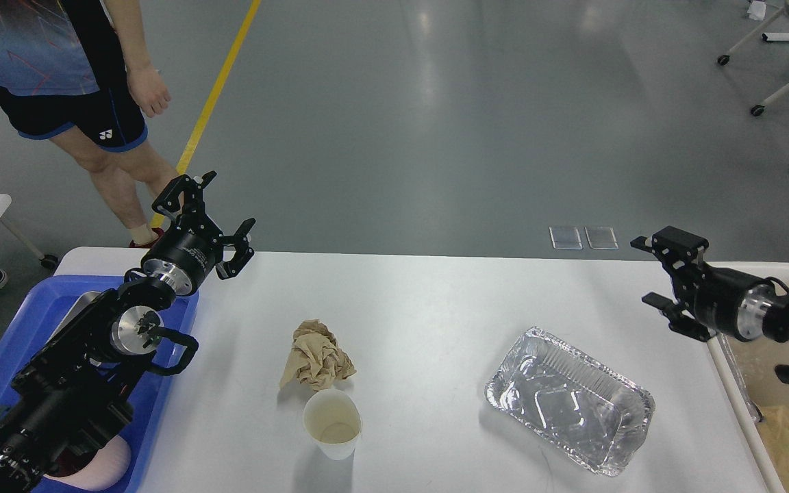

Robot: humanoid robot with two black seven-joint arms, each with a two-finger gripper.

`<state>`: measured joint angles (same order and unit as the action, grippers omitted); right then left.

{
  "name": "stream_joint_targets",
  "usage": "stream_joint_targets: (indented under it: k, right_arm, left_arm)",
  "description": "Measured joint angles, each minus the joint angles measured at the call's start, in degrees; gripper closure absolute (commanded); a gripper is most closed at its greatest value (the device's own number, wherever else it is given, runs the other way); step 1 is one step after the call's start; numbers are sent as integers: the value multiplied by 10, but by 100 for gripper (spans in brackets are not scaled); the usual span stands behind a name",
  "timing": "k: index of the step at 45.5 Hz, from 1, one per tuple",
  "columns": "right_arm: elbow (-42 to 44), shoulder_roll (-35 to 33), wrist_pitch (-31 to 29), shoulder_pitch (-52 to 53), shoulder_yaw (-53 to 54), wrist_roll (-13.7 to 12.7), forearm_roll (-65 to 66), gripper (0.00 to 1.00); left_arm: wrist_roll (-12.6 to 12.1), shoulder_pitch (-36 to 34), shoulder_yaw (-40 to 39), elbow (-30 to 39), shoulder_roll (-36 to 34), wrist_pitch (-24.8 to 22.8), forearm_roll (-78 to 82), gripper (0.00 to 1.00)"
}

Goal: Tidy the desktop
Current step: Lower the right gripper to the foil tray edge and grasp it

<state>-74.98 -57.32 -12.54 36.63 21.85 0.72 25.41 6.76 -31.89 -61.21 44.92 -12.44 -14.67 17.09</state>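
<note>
Desktop [435, 301] fills the lower half of the head view, white and glossy. Three items lie on it: a crumpled brown paper [317, 356] left of centre, a white paper cup [331, 422] upright just in front of it and nearly touching, and a foil tray [569, 400] to the right, well apart from both, set at an angle.

Left gripper [206, 212] hovers above the far left corner of the desktop, fingers spread, holding nothing. Under that arm a blue tub [179, 301] sits at the left edge, with a pink cup [103, 469] partly hidden in it.

Right gripper [655, 270] hangs over the right edge, fingers apart, empty, pointing left. A beige bin [778, 383] stands beside that edge with brown paper inside.

A person [72, 75] stands beyond the far left corner. Nothing lies between either gripper and the three items.
</note>
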Motion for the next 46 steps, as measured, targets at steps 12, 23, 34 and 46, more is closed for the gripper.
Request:
stream_joint_targets:
  k: [12, 23, 34, 46]
  right_arm:
    - [-182, -227, -59, -10, -57, -1, 33, 0]
    - [-220, -293, -78, -61, -54, 1, 60, 0]
    - [-197, -205, -35, -78, -55, 0, 89, 0]
    - [-68, -54, -6, -95, -64, -5, 156, 0]
  left_arm:
    - [0, 3, -3, 0, -1, -5, 0, 4]
    - [0, 9, -2, 0, -2, -2, 0, 4]
    - [-1, 13, -1, 0, -3, 4, 0, 4]
    - [-1, 16, 0, -3, -5, 5, 0, 4]
